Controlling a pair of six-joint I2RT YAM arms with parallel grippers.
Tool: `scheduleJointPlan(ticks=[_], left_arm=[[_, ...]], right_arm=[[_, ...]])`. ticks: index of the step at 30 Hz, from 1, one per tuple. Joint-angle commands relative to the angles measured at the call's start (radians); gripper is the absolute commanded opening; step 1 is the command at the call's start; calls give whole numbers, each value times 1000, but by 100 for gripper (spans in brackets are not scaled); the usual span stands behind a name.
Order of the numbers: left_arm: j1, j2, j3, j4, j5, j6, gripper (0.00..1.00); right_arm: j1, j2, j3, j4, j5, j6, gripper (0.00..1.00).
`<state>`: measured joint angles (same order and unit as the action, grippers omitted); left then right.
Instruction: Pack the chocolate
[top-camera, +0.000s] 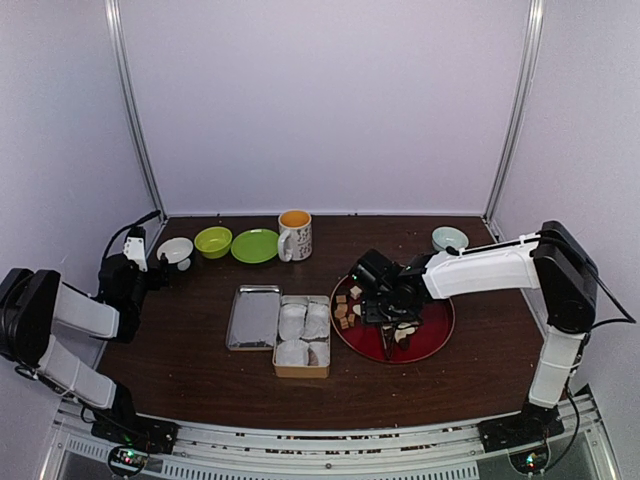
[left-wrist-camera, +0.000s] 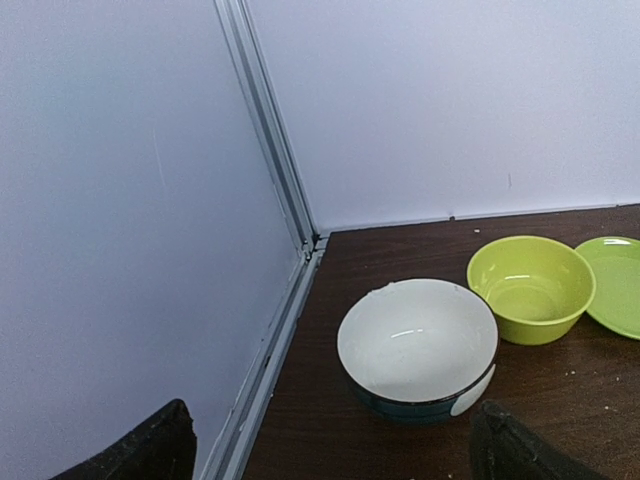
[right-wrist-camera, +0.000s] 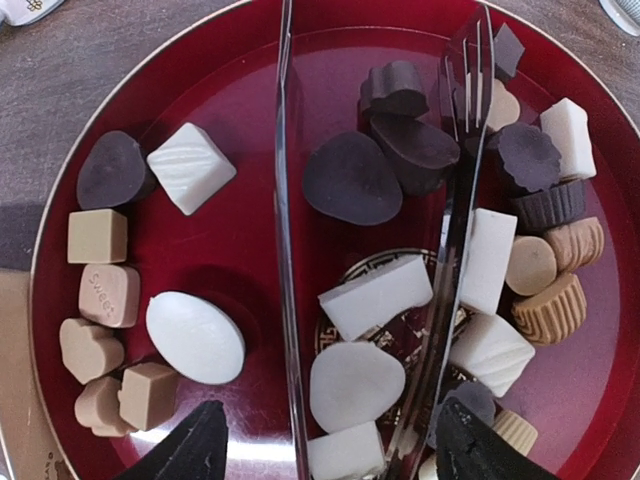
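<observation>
My left claw (left-wrist-camera: 330, 455) hangs wide and empty at the frame's left, facing a white bowl (left-wrist-camera: 418, 345). At centre, the box (top-camera: 302, 335) shows only white liners from above. Right of it the chocolate (right-wrist-camera: 350, 180) crowds the red plate (right-wrist-camera: 255, 150). My right claw (right-wrist-camera: 335, 440) stands wide astride the tongs (right-wrist-camera: 452, 215); whether it presses them I cannot tell. I should close slowly on one piece between the blades, probably the white block (right-wrist-camera: 378, 295), with the tips level so nothing skates on the glossy plate. The table (top-camera: 190, 370) is dark wood, and pale walls close round three sides.
</observation>
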<state>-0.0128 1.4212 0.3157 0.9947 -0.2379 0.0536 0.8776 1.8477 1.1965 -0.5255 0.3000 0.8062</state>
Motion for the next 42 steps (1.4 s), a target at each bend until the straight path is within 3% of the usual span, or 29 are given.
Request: scheduleJointPlan(ticks=[1, 9, 19, 26, 42], left_arm=[[6, 5, -4, 60, 13, -11, 98], [6, 6, -3, 59, 14, -11, 98], [6, 5, -2, 59, 13, -11, 98], [6, 6, -3, 60, 14, -11, 98], [6, 5, -4, 60, 13, -11, 98]], right_arm=[[-19, 45, 47, -15, 3, -4, 71], [-25, 92, 52, -12, -13, 24, 68], [-29, 107, 95, -54, 5, 45, 54], [-34, 87, 118, -93, 50, 43, 39], [-35, -141, 77, -130, 42, 13, 43]])
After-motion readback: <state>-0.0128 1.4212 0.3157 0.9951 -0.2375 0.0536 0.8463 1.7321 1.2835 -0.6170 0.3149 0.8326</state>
